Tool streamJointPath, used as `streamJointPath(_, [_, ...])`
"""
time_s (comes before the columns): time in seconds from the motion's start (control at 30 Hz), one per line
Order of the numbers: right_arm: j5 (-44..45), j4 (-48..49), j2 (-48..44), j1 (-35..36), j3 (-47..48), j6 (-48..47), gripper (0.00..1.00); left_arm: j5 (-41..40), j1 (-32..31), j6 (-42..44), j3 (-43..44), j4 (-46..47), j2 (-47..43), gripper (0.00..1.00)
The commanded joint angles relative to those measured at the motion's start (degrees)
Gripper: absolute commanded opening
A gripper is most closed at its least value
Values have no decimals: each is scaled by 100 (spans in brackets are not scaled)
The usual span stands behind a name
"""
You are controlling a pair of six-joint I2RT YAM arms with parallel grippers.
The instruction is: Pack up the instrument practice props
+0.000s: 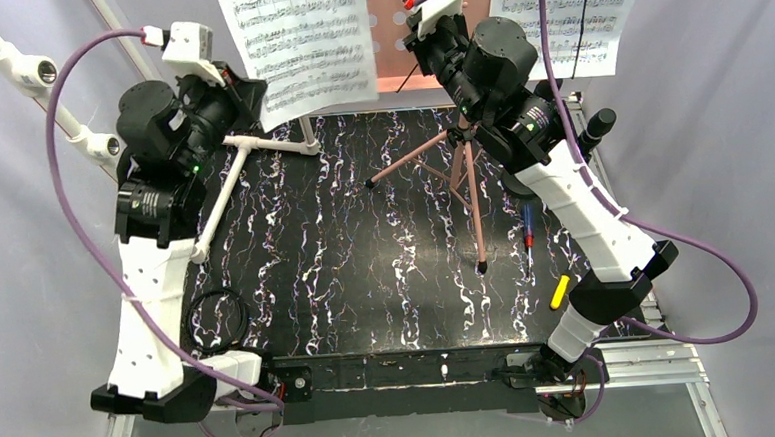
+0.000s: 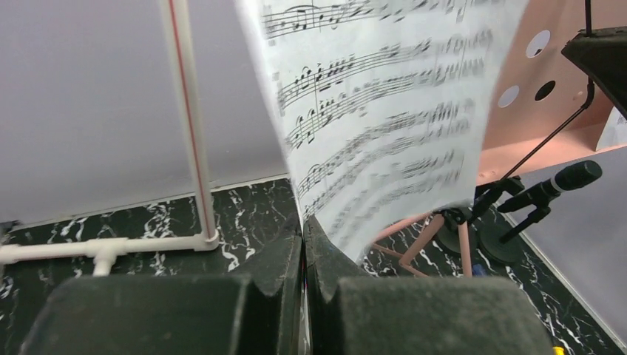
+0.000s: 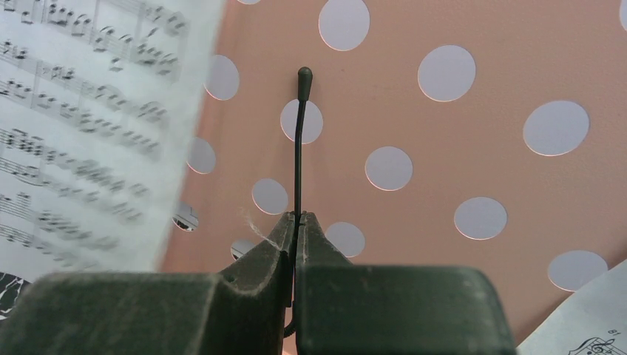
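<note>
My left gripper (image 1: 257, 101) (image 2: 303, 223) is shut on the lower corner of a white sheet-music page (image 1: 304, 43) (image 2: 377, 111), which hangs curled in front of the salmon-pink perforated music desk (image 1: 392, 33) (image 2: 547, 118) (image 3: 444, 140). My right gripper (image 1: 416, 22) (image 3: 298, 216) is shut on the desk's thin black wire page holder (image 3: 298, 140). A second page (image 1: 563, 19) rests on the desk's right side. The pink tripod legs (image 1: 464, 174) stand on the table. Two black microphones stand at the right on round bases (image 2: 504, 248).
A white plastic pipe frame (image 1: 231, 177) (image 2: 186, 118) runs along the left and back. A coiled black cable (image 1: 218, 317) lies front left. A screwdriver (image 1: 529, 229) and a yellow item (image 1: 560, 292) lie front right on the black marbled table (image 1: 366, 270).
</note>
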Motion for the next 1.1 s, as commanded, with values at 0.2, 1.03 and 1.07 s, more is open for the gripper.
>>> streamJointPath(0.2, [-17, 212, -234, -15, -221, 88, 21, -759, 31, 540, -157, -815, -693, 0])
streamJointPath(1.03, [-1025, 840, -3273, -17, -3539, 522, 99, -447, 39, 369, -1423, -1963, -817, 0])
streamJointPath(1.07, [-1034, 884, -3452, -15, -3766, 567, 99, -359, 60, 326, -1621, -1865, -817, 0])
